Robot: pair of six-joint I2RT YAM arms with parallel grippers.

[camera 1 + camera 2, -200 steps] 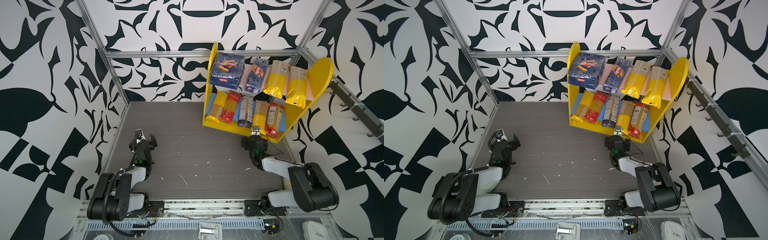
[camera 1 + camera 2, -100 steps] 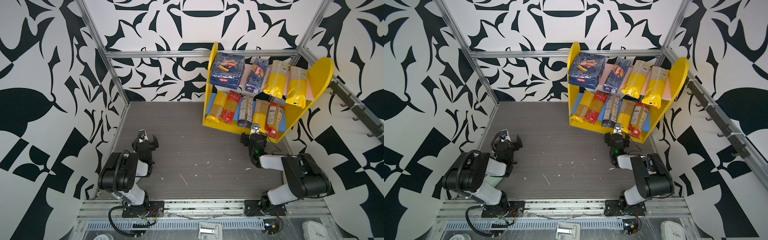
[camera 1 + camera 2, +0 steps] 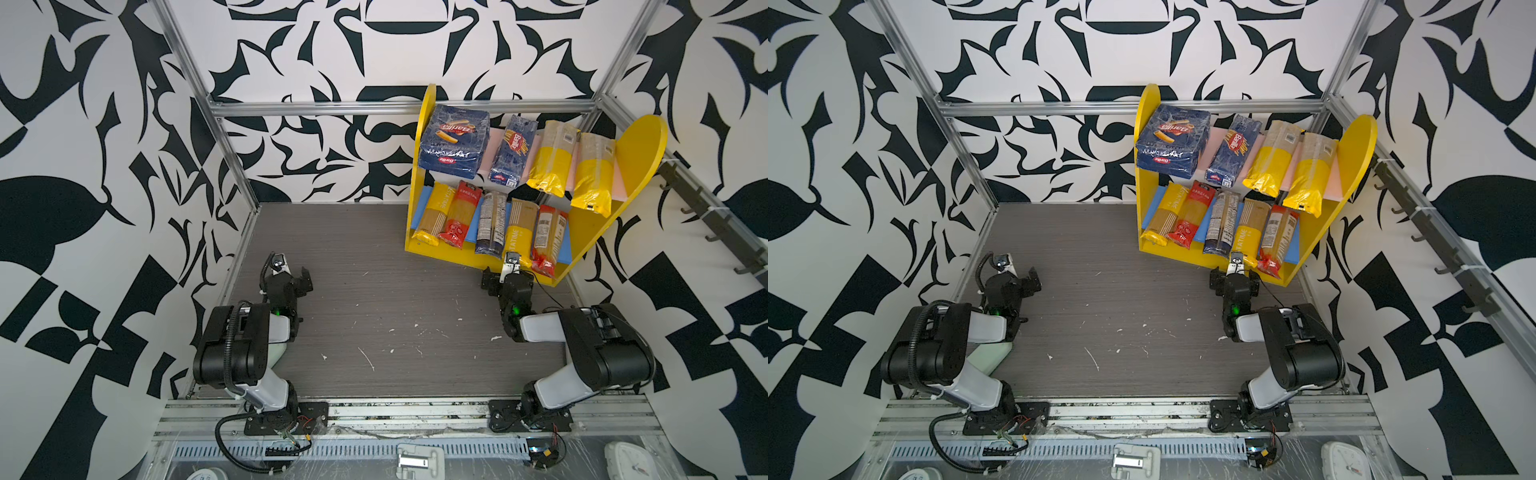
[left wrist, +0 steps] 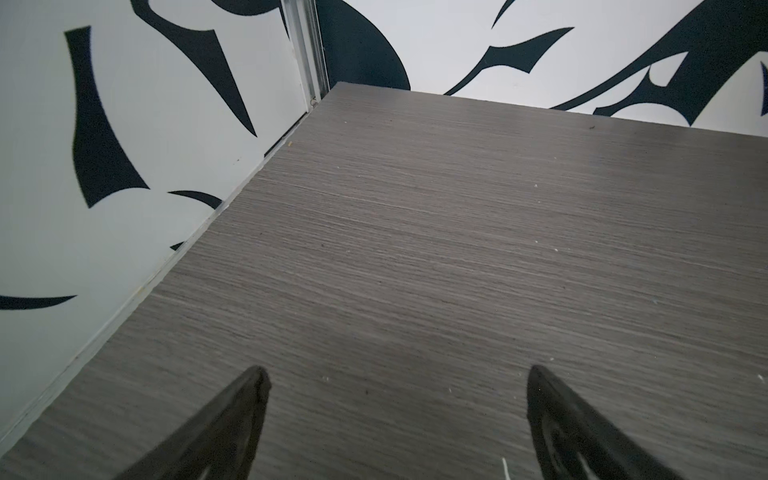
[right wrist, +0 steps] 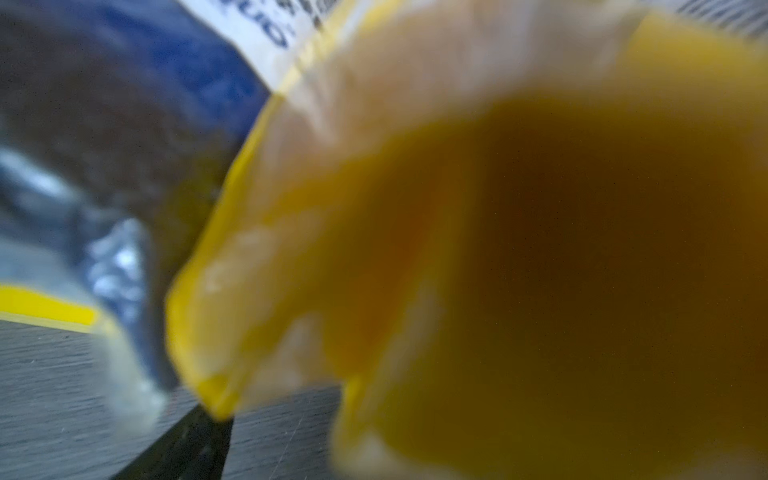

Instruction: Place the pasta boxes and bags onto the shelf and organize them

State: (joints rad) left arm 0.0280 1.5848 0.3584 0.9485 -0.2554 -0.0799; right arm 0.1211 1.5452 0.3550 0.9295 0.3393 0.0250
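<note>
matt grey wood-grain table (image 3: 374, 291) with scuffs, painted smooth yellow wooden shelf (image 3: 636, 149), crinkly glossy see-through plastic spaghetti bags (image 3: 548, 158), shiny dark blue wrapped pasta packs (image 3: 453, 141), brushed metal frame rails (image 3: 374, 109)

"Barilla" is being shown, right way up on the wide blue pack (image 3: 453, 141) and tilted on the narrow blue pack (image 3: 513, 151); lettering on a yellow-ended bag (image 3: 517, 232) is being left unread.

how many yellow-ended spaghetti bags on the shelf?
4. Pink board: two bags at its right end. Blue board: leftmost bag and fourth from left. None looks hidden.
</note>
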